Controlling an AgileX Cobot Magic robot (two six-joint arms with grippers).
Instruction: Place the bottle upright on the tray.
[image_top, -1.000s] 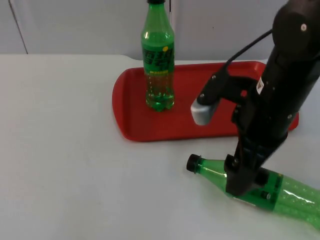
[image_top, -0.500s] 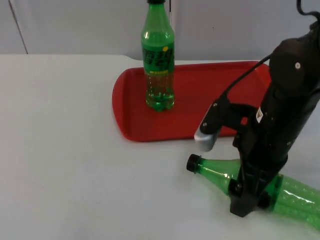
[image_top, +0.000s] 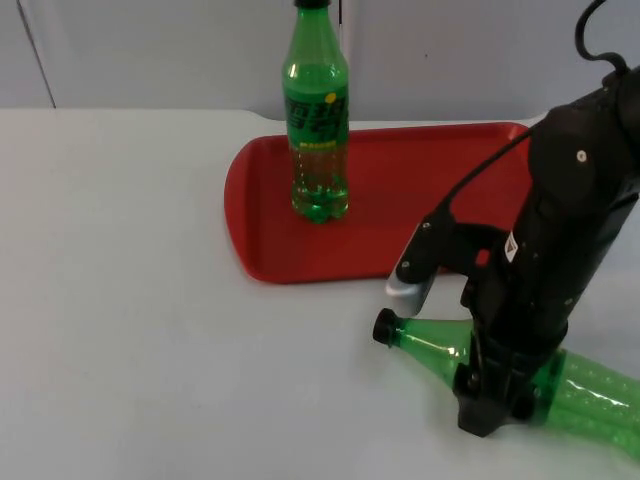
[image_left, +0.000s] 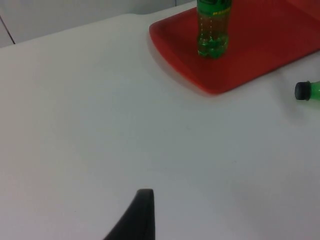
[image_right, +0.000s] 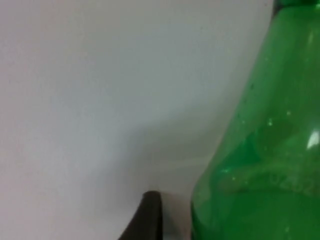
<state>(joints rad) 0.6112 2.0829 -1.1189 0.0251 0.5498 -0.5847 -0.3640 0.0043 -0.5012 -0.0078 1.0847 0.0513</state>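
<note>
Top view is showing the right pincer (image_top: 490, 405) straddling the lying bottle (image_top: 585, 392) near the surface's (image_top: 130, 330) front right corner, its state unclear, likely lining up a grasp to stand it on the red tray (image_top: 262, 240), while the left arm is waiting

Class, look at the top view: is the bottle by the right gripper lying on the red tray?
No, the lying bottle rests on the white table in front of the tray, under the right gripper.
</note>
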